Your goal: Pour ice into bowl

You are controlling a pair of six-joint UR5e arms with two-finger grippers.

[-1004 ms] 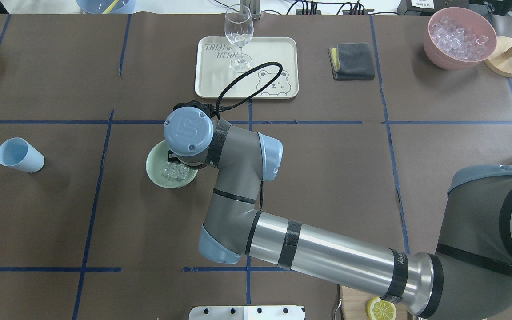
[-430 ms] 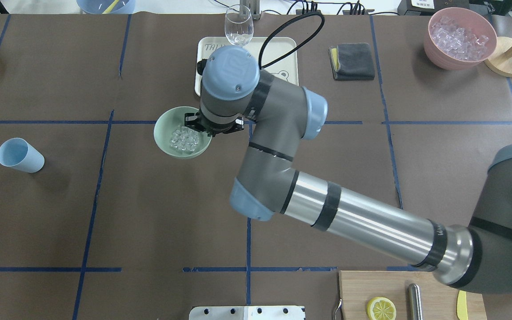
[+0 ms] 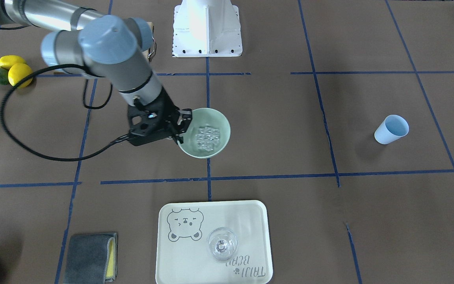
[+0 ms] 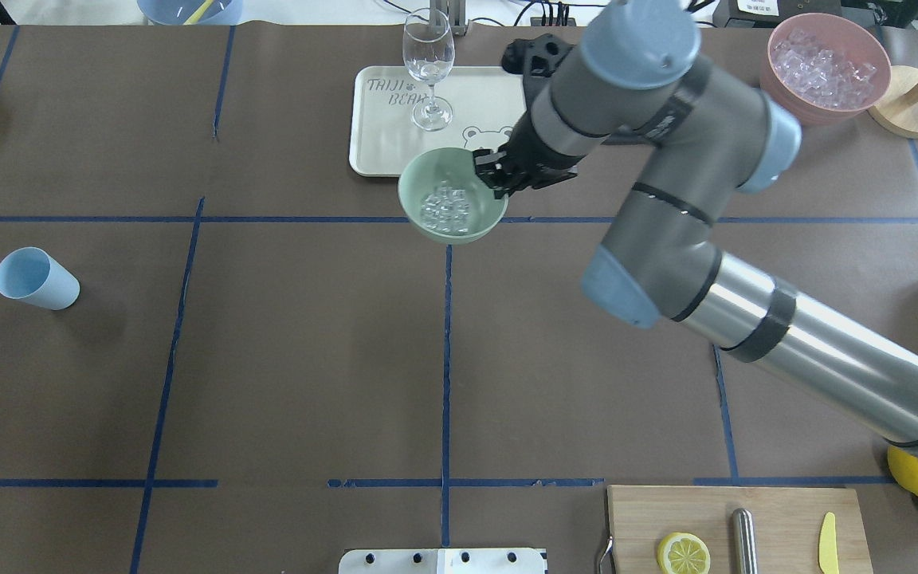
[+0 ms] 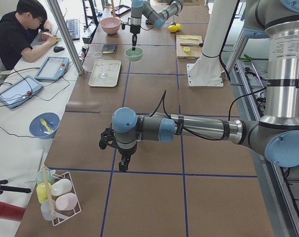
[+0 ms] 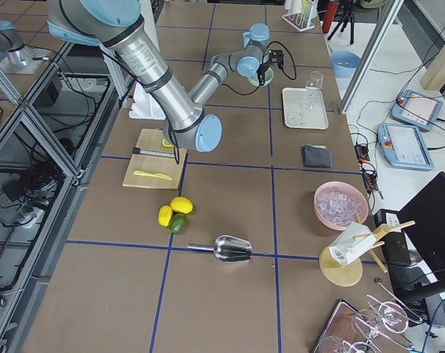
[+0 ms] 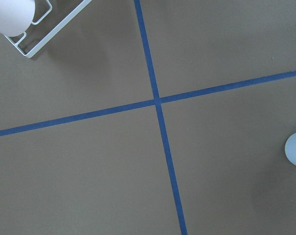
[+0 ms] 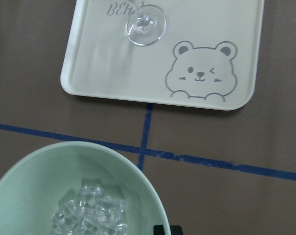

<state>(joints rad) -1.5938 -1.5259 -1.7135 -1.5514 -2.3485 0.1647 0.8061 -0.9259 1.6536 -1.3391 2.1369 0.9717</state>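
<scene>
Right end effector [image 4: 497, 172] pinched shut on the 3 o'clock rim of the mint-green bowl [image 4: 432, 166] — the bowl extends toward 9 o'clock from it, seemingly raised off the surface. Ice cubes [image 4: 445, 209] lie in its bottom, with the bear-printed tray [image 4: 379, 135] at 12 o'clock.

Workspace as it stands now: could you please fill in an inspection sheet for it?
Surface: brown table cover with blue tape grid.
Job's things: clear ice cubes lie in the round pale mint-green bowl.
Clutter: light blue cup; cream bear tray bearing a clear wine glass; pink bowl of ice; grey folded cloth.
Grippers: right gripper shut on the bowl's rim; left gripper empty, whether open or shut cannot be judged.
Cables: black cable loops off the right wrist.
Surroundings: seated operator at a side desk.
</scene>
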